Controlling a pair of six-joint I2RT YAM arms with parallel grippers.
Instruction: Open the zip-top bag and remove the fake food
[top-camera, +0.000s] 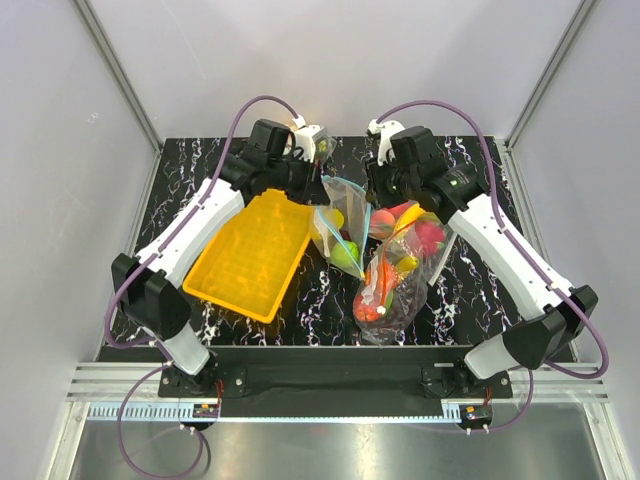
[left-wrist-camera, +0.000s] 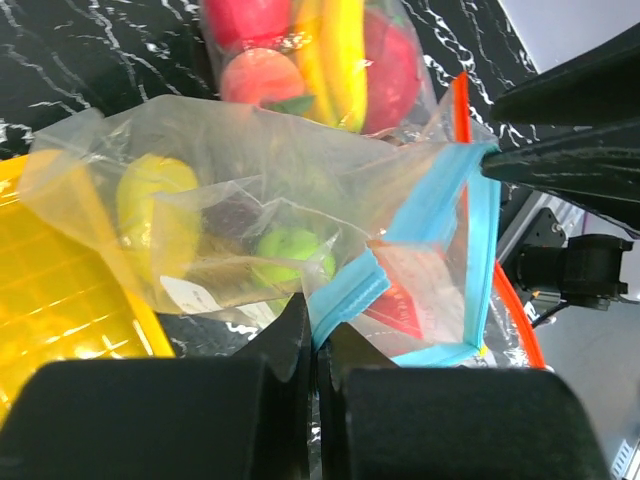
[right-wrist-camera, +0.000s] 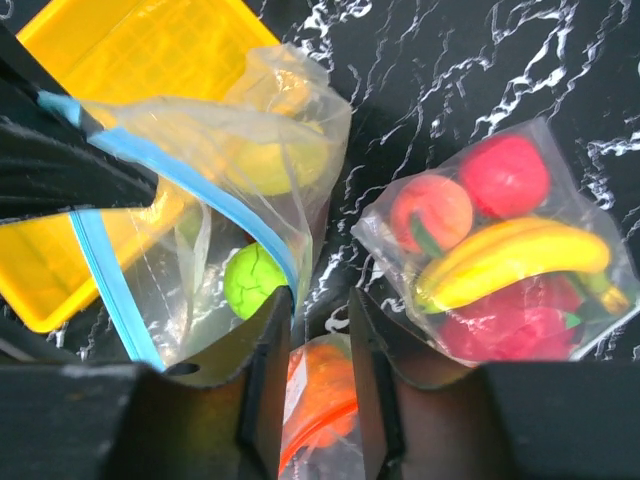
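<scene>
left gripper (left-wrist-camera: 320, 325) is pinching shut on the blue zip strip (left-wrist-camera: 345, 295) of the zip-top bag (left-wrist-camera: 220, 170), w/ the strip kinking right at its fingertips. right gripper (right-wrist-camera: 320, 300) is sitting w/ jaws parted and a clear gap btw its 2 fingers. Nothing is clamped there; the strip's far end is just touching 1 fingertip.

The bag is hanging btw the 2 grippers, just ahead of both sets of fingers. Its long axis is running from the mouth at the fingertips out to the rounded bottom. The mouth end is pointing at the grippers and the bottom is pointing away, toward the yellow tray (left-wrist-camera: 50, 300) on the left gripper's outer side. The 2 strip halves are standing apart, so the mouth is gaping on the right gripper's side.

The film is looking thin, clear, glossy and crinkled; the strip is a flat, stiffer band. The fake food (right-wrist-camera: 252, 280) is sitting inside, past the left fingertips:
- 1 bright green ball w/ creased skin
- 1 smooth yellow-green piece (left-wrist-camera: 155, 205)
- 1 dark round fruit (left-wrist-camera: 235, 215), blurry through the film

A larger clear bag (right-wrist-camera: 500, 250) w/ banana, peach and red fruit is lying beside the right gripper on the black white-veined table (right-wrist-camera: 430, 90). An orange-edged bag (right-wrist-camera: 320, 390) is showing under the right gripper's gap.
</scene>
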